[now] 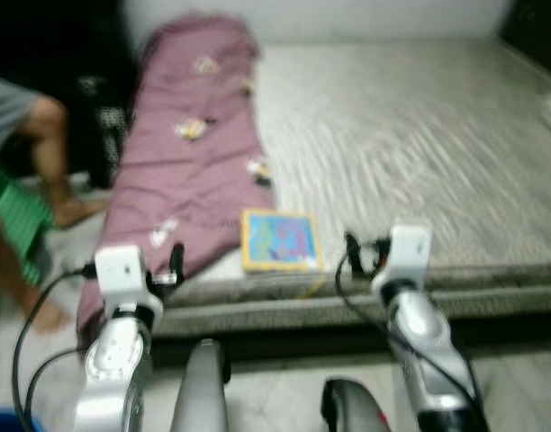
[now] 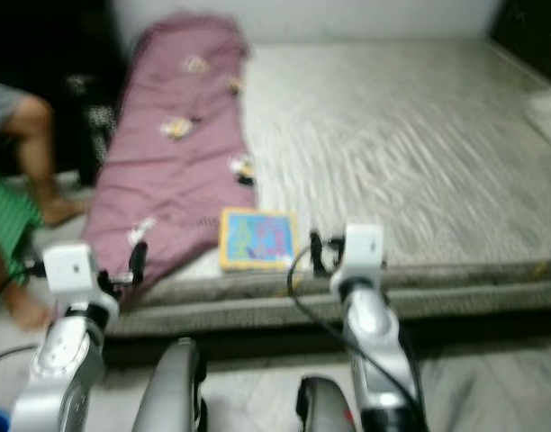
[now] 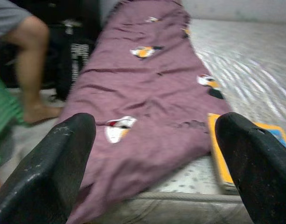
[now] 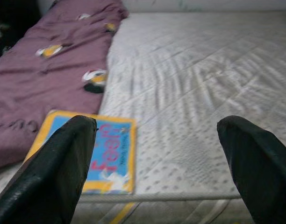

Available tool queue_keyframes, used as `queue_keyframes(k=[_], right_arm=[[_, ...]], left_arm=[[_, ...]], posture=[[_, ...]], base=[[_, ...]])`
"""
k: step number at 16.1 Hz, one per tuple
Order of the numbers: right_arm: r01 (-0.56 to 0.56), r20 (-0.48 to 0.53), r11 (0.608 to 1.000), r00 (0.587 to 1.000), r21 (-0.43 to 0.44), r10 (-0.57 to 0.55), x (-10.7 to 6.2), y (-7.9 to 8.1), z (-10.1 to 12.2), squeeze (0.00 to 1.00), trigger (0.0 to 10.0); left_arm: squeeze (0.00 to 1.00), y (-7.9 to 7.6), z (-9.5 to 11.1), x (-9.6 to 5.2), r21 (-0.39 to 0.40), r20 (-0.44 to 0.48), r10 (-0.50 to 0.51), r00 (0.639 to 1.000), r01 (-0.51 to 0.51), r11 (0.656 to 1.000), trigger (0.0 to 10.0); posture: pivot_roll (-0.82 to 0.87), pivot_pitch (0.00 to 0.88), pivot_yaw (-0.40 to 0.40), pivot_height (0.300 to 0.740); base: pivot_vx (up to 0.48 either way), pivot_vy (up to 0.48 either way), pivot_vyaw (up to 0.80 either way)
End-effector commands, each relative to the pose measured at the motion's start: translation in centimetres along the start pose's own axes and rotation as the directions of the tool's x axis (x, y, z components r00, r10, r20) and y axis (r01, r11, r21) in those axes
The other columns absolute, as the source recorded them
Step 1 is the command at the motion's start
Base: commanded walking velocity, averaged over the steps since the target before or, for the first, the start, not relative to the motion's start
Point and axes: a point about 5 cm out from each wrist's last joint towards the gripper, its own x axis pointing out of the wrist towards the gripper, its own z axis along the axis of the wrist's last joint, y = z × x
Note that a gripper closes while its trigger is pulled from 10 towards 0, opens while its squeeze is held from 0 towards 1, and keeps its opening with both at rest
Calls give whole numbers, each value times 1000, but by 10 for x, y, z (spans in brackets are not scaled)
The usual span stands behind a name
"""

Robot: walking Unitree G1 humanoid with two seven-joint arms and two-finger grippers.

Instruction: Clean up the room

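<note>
Where it lies flat, book (image 1: 280, 240) shows yellow-bordered blue cover

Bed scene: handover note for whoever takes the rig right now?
Left tool: open, holding nothing, raised before the near edge of the mattress, facing the purple blanket.
Right tool: open, holding nothing, raised at the near edge, facing the bare mattress right of the book.
The book, yellow-bordered and blue, lies flat near the mattress's near edge, beside the blanket's lower end. The blanket runs along the mattress's left side and hangs over the near corner.
A person's legs are at the left of the bed.
Done: nothing picked up. Left: book and blanket.
</note>
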Motion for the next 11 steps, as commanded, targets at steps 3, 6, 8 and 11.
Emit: queue_keyframes(k=[3,6,8,11], right_arm=[[-16,44,1000,999,-6,17,5,3,13,0,10000],[-21,48,1000,999,-4,21,5,3,14,0,10000],[-22,51,1000,998,-5,22,5,3,15,0,10000],[-28,49,1000,998,-14,29,4,3,15,0,10000]], left_arm=[[0,0,15,8,5,47,-7,999,7,1000,10000],[0,-1,16,7,-1,48,-6,999,7,1000,10000],[0,-1,15,7,-4,46,-3,999,3,1000,10000],[0,0,16,9,2,48,10,999,-10,1000,10000]], posture=[[-26,92,4,633],[-33,114,2,598],[-35,113,-1,588],[-39,113,-1,588]], base=[[0,0,0],[0,0,0],[0,0,0],[0,0,0]])
